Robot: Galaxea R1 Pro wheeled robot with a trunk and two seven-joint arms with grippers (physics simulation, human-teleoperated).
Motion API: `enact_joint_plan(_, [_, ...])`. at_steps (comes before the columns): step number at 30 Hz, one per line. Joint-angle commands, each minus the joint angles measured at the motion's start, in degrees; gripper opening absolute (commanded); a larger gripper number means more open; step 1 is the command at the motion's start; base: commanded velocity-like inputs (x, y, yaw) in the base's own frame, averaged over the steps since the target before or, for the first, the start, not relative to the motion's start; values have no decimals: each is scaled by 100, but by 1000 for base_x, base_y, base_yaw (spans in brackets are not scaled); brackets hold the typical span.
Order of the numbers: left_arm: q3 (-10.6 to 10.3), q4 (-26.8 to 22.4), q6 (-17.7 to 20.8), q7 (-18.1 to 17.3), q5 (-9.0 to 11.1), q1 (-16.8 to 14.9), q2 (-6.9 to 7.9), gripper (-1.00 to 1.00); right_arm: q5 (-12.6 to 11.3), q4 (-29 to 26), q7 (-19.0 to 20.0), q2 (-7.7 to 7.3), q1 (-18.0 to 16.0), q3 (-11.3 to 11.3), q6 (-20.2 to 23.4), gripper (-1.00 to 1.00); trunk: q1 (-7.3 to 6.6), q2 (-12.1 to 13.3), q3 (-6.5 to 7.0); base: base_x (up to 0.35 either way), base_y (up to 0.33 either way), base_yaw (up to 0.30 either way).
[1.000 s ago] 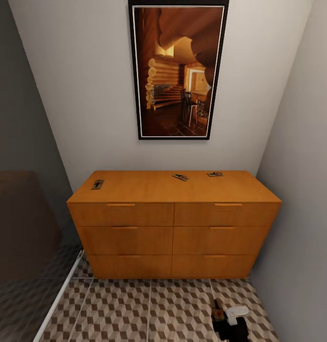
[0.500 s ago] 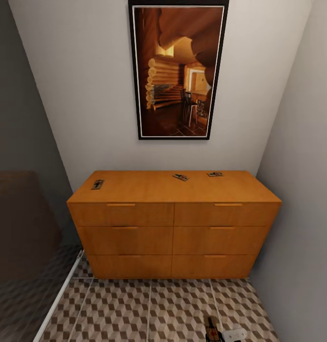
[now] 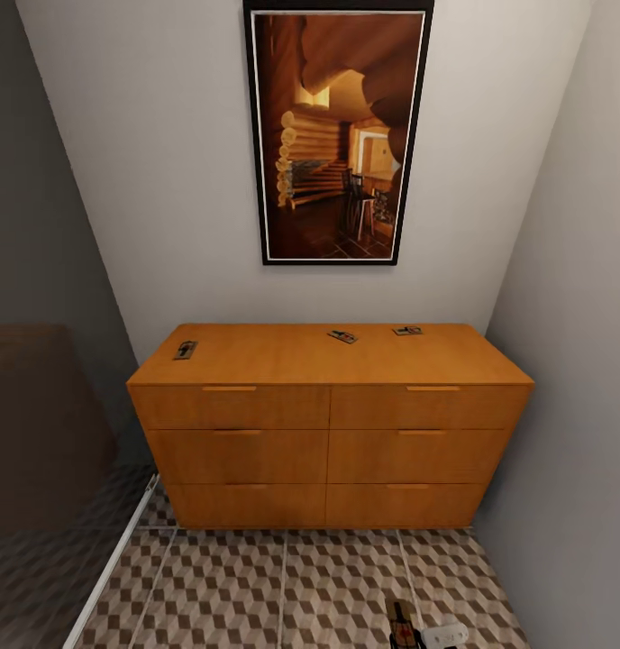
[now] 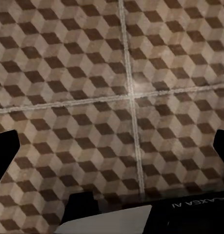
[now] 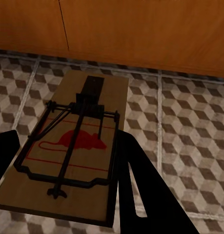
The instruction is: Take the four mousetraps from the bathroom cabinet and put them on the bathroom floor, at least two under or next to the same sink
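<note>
Gripping one mousetrap low over the bathroom floor, the right hand has a quarter in hand, three mousetraps remain on the cabinet, and the left hand's fingers are spread.

Three mousetraps on cabinet top: one far left, two right of centre near wall. Floor in front. Fourth mousetrap over floor, between right gripper fingers.

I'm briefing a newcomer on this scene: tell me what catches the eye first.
A tall dark-framed picture of a log interior hangs on the wall above the orange-wood cabinet, whose top carries three mousetraps. In the right wrist view, a fourth mousetrap with a red mouse print sits between the right gripper fingers above the cube-patterned bathroom floor.
</note>
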Motion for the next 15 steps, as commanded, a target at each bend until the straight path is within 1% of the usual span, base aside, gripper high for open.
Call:
enact_joint_plan(1, [-12, -238, 239, -2, -6, 3, -35, 100, 60, 5, -24, 1, -4, -42, -15, -100, 0, -3, -7, 0, 0, 0])
enact_joint_plan(3, [-21, -959, 830, -1, -10, 3, -171, 100, 60, 5, -26, -2, -6, -46, -15, -100, 0, -3, -7, 0, 0, 0])
enact_joint_plan(4, [-44, -1260, 1051, 0, -11, 3, -223, 100, 60, 5, -27, -4, -5, -46, -15, -100, 0, -3, -7, 0, 0, 0])
enact_joint_plan(5, [-66, -1396, 1152, 2, -12, 3, -246, 100, 60, 5, -27, -5, -6, -47, -15, -100, 0, -3, -7, 0, 0, 0])
enact_joint_plan(7, [-243, -1877, 1535, 7, -13, 3, -313, 100, 60, 5, -27, -2, -9, -47, -15, -100, 0, -3, -7, 0, 0, 0])
enact_joint_plan(8, [-308, -1988, 1632, 9, -14, 3, -323, 100, 60, 5, -27, -1, -8, -47, -15, -100, 0, -3, -7, 0, 0, 0])
enact_joint_plan(9, [-441, -2205, 1831, 13, -14, 3, -338, 100, 60, 5, -28, 0, -7, -48, -15, -100, 0, -3, -7, 0, 0, 0])
enact_joint_plan(10, [-608, -2536, 2128, 16, -14, 3, -351, 100, 60, 5, -28, 0, -7, -48, -15, -100, 0, -3, -7, 0, 0, 0])
enact_joint_plan(11, [-679, -2771, 2320, 17, -14, 3, -355, 100, 60, 5, -28, -1, -6, -48, -15, -100, 0, -3, -7, 0, 0, 0])
enact_joint_plan(13, [-761, -3247, 2684, 18, -9, 3, -360, 100, 60, 5, -28, 0, -6, -48, -15, -100, 0, -3, -7, 0, 0, 0])
enact_joint_plan(14, [-774, -3363, 2774, 18, -8, 3, -363, 100, 60, 5, -28, 0, -7, -48, -15, -100, 0, -3, -7, 0, 0, 0])
enact_joint_plan(15, [-792, -3580, 2964, 19, -7, 3, -368, 100, 60, 5, -28, 0, -5, -48, -12, -100, 0, -3, -7, 0, 0, 0])
